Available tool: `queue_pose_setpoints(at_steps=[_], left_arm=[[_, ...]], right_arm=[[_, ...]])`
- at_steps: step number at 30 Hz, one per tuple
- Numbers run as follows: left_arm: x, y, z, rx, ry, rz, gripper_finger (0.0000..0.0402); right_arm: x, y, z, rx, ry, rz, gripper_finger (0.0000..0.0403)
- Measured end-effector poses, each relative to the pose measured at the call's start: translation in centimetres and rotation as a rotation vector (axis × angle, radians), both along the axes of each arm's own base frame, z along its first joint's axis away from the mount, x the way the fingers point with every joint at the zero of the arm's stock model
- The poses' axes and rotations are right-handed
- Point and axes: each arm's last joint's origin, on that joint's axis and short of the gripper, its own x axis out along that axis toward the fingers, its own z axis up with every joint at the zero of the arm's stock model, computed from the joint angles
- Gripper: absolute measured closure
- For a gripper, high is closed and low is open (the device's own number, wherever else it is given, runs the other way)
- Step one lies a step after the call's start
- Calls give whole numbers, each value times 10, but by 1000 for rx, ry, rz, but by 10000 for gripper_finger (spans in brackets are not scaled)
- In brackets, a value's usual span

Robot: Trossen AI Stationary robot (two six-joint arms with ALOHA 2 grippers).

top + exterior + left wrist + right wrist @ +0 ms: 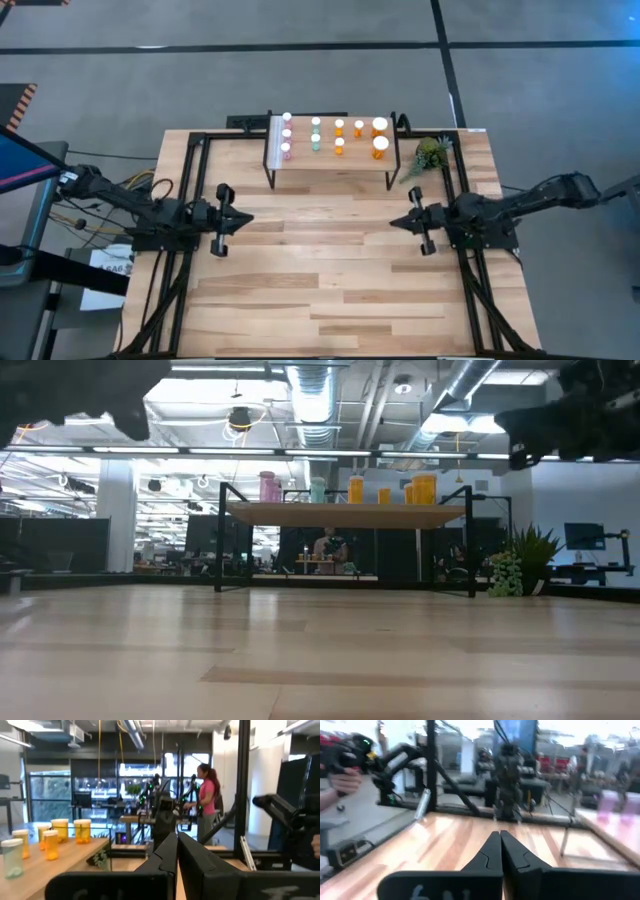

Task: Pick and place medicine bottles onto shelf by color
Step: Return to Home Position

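The shelf [330, 158] stands at the table's far middle on thin black legs. On it stand the medicine bottles in columns: pink ones [286, 134] at its left, teal-green ones [315, 133] beside them, orange ones [360, 128] to the right, two wider orange ones [380, 136] at the right end. They also show in the low view [350, 488]. My left gripper [247, 219] is shut and empty over the table's left middle. My right gripper [393, 223] is shut and empty over the right middle. Both point toward each other.
A small green plant [428, 157] stands right of the shelf, also in the low view [518, 565]. Black frame rails [190, 180] run along both table sides. A person in pink [206, 802] stands beyond the table; a hand [342, 780] holds a controller off the table.
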Motion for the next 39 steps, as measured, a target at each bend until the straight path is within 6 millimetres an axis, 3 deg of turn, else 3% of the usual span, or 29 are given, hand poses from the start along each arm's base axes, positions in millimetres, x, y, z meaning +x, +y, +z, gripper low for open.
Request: queue_pose_setpoints(at_steps=[2, 7, 11, 17, 23, 29, 39], left_arm=[[-5, 2, -7, -6, -21, 0, 401], [-8, 3, -7, -13, -8, 10, 401], [-12, 4, -6, 1, -13, 11, 401], [-18, 6, -8, 30, 10, 7, 401], [-26, 7, -10, 74, 19, -48, 401], [-30, 9, -22, 44, 131, -57, 401], [-34, 10, -32, 108, 208, -48, 401]], right_arm=[[-1, -3, -1, 17, 17, -20, 399], [-8, -6, 15, -15, -69, -21, 398], [-19, -7, 23, -34, -43, -20, 400], [-40, -8, 20, 20, -27, 2, 400], [-38, -6, 14, -12, 10, -5, 400], [-33, -9, -9, -3, 81, -61, 400], [-32, -19, -11, -3, 105, -197, 385]])
